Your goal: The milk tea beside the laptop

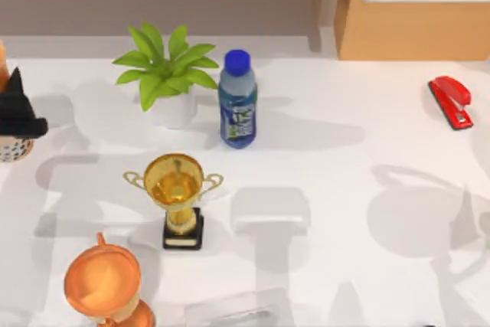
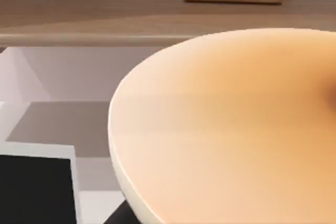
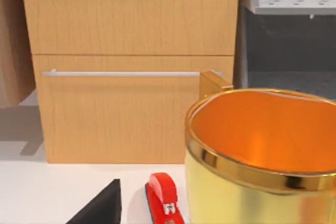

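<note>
Although I cannot tell how wide either gripper stands, the peach-beige milk tea (image 2: 226, 129) looms right up against the left wrist camera as a smooth rounded surface, beside a white-edged black panel (image 2: 34, 187) (possibly the laptop). On the white table (image 1: 344, 151), a white pot holds a green leafy plant (image 1: 164, 67). Just beside it stands a capped blue plastic bottle (image 1: 237, 101). A gold trophy cup (image 1: 178, 189) and a shiny orange-copper jug (image 1: 103, 285) stand open-mouthed.

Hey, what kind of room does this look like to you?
Probably an office or study, in simulation: a white desk-like table holds a red stapler, a gold trophy cup on a black base and a potted green plant, with a light wooden drawer cabinet behind.
</note>
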Robot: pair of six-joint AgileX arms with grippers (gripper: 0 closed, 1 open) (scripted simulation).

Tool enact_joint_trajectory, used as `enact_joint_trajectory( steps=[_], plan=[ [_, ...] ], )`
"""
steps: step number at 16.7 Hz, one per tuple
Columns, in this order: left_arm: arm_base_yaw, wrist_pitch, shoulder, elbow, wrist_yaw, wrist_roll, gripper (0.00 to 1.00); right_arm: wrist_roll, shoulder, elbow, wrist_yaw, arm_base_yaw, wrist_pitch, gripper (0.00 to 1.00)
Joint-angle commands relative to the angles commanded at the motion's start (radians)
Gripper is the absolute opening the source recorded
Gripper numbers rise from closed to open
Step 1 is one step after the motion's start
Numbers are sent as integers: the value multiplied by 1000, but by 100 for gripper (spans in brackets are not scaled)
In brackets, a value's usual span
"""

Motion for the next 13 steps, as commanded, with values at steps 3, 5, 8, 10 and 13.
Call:
enact_joint_trajectory(
  steps=[3,5,8,10,13],
  plan=[
    [22,-6,-6,-26,20,-2,0,0,0,0,0,0,0,100],
    [22,-6,-6,-26,20,-2,0,0,0,0,0,0,0,100],
    [18,-5,-1,-23,18,0,0,0,0,0,0,0,0,100],
    [16,5,5,-22,20,2,0,0,0,0,0,0,0,100],
    [15,40,28,-21,24,8,0,0,0,0,0,0,0,100]
  ],
)
